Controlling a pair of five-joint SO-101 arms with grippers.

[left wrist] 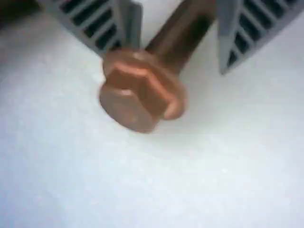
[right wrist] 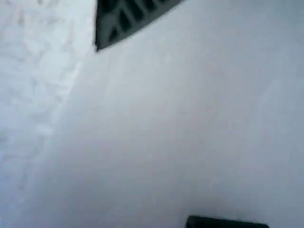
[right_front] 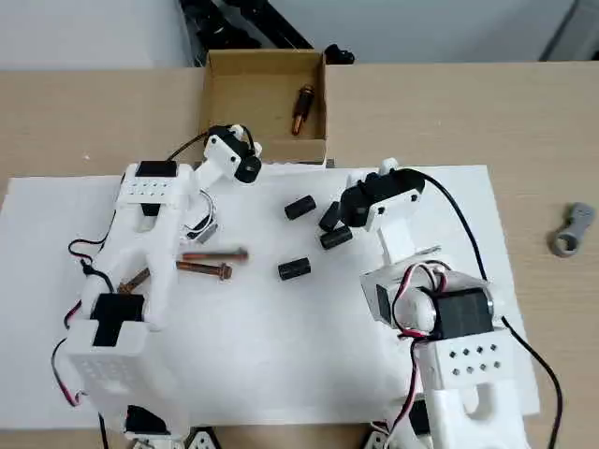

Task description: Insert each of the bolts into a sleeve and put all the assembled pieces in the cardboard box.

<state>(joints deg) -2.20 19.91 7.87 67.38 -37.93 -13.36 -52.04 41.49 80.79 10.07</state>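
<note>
My left gripper [left wrist: 178, 42] is low over the white sheet, its ribbed fingers [left wrist: 126, 26] open around a copper bolt [left wrist: 142, 90] whose hex head faces the camera. From above, that gripper [right_front: 201, 223] hides this bolt. Two more bolts [right_front: 215, 254] [right_front: 204, 270] lie just in front of it, and a third [right_front: 136, 279] peeks out from under the arm. My right gripper [right_front: 339, 220] sits among three black sleeves [right_front: 299, 207] [right_front: 329, 215] [right_front: 335, 238]. Another sleeve [right_front: 294, 269] lies apart. The cardboard box [right_front: 225, 103] holds one assembled piece [right_front: 303, 108].
A white sheet [right_front: 281, 365] covers the work area on the wooden table. A grey plastic part [right_front: 573, 229] lies off the sheet at the right. Dark equipment [right_front: 234, 23] stands behind the box. A dark edge [right wrist: 228, 222] shows low on the sheet in the right wrist view.
</note>
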